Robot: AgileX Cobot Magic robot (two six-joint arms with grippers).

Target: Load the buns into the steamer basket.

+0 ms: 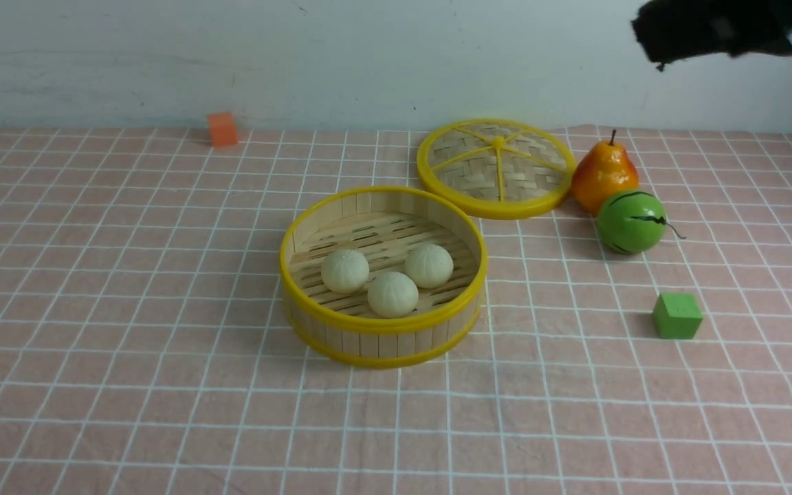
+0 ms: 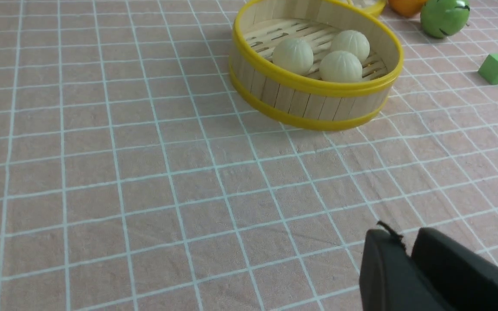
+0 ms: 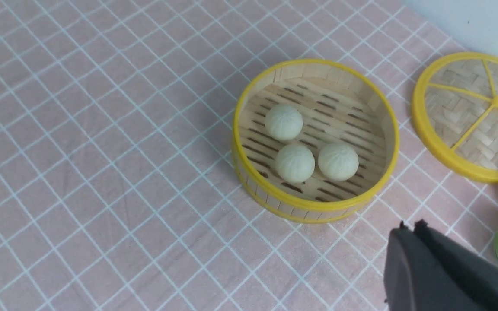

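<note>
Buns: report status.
Left end effector slightly open, right end effector shut, both empty. All three buns in steamer basket. Lid off, aside; nothing in the way.

Three cream-white pleated buns (image 1: 392, 294) sit close together on the slatted floor of the round, upright, yellow-rimmed bamboo steamer basket (image 1: 382, 342), mid-scene.

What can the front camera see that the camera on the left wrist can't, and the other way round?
Only the front view shows the orange cube by the wall, the whole woven lid and the complete pear; the left wrist view catches just slivers of those two. Only the left wrist view shows the left gripper, two dark fingers. Both show the steamer basket holding three buns, the green striped fruit and the green cube.
</note>
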